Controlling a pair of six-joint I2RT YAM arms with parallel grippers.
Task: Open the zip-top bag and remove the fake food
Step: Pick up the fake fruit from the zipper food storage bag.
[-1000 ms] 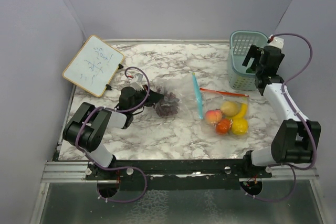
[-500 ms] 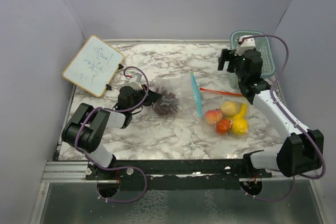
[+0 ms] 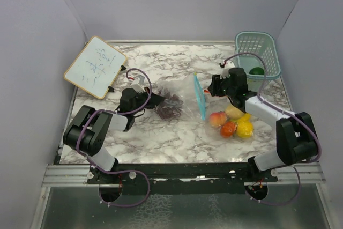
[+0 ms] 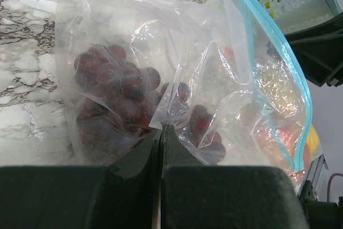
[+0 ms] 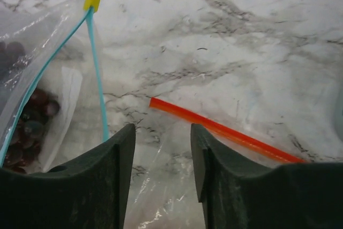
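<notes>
Fake food grapes sit in the bag right at the left end effector, which is clenched on its plastic, while the right end effector, spread open and empty, hovers over a red zip strip with open tabletop beyond.

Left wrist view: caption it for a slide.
Left end effector pinches a clear zip-top bag of dark purple grapes, blue zip strip at right.
</notes>
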